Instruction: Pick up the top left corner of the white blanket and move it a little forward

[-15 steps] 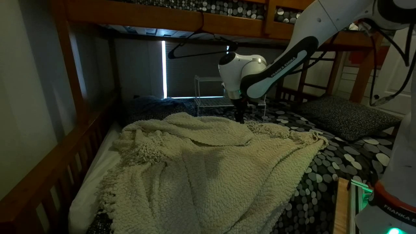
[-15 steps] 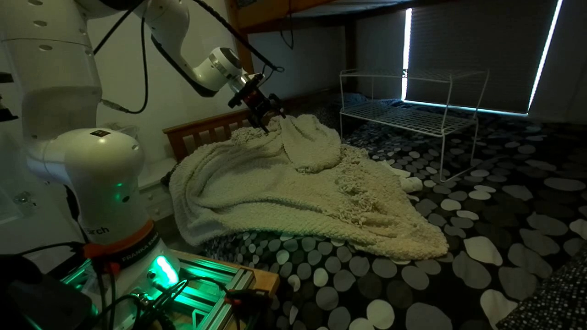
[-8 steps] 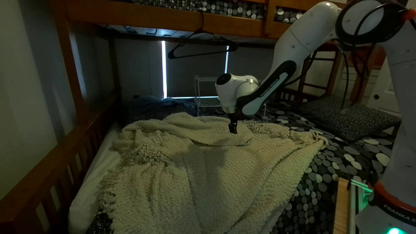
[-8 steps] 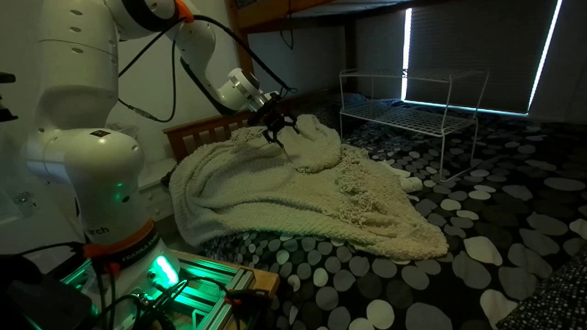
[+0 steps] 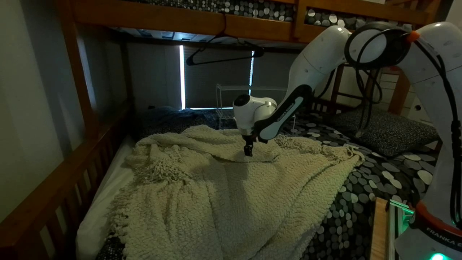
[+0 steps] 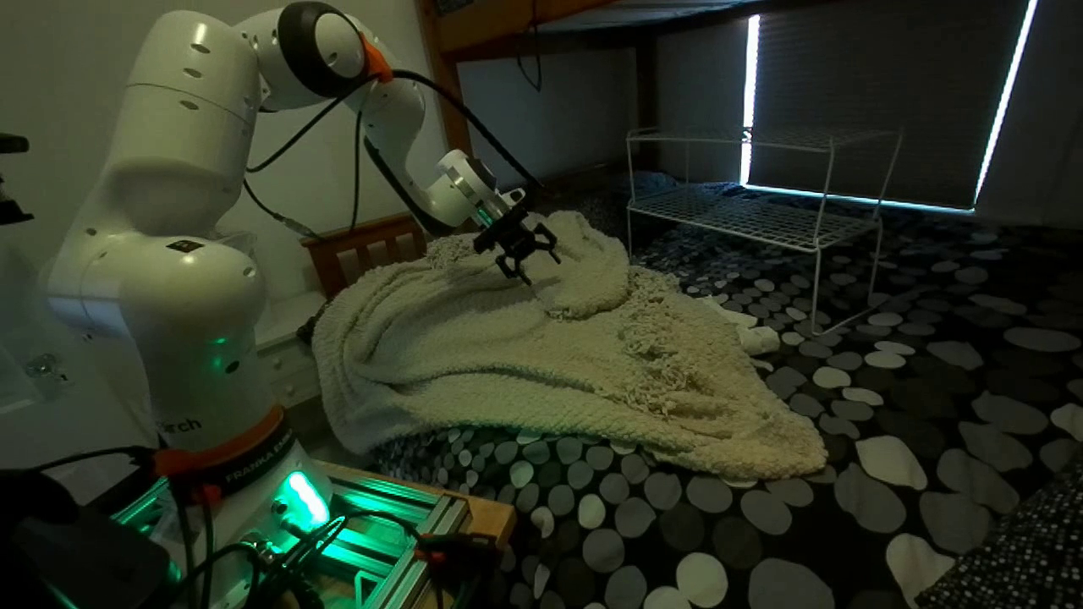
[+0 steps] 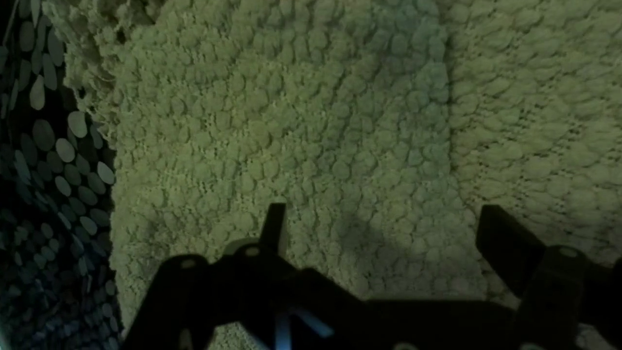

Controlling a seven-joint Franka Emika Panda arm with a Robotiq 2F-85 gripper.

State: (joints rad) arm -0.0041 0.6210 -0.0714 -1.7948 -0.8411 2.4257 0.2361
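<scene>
1. The Robotiq gripper (image 7: pixel 381 214) is hanging over the cream knitted throw (image 5: pixel 252 202), its two fingers (image 7: pixel 273 231) standing wide apart; waffle-textured knit is showing in the gap between them.
2. The throw is lying rumpled across the dotted bedding (image 6: pixel 702 541); its folded flap (image 7: pixel 291 136) is sitting beneath the gripper, one edge running just beside the right-hand finger in the wrist view, fringe (image 7: pixel 92 63) showing on the left.
3. Whether the fingertips are touching the flap, I cannot tell; in an exterior view the gripper is appearing narrow and dark, its gap hard to make out.
4. There, the throw's near end is being cut off; the Franka arm (image 5: pixel 310 65) is partly covering the white wire shelf (image 5: pixel 231 87).
</scene>
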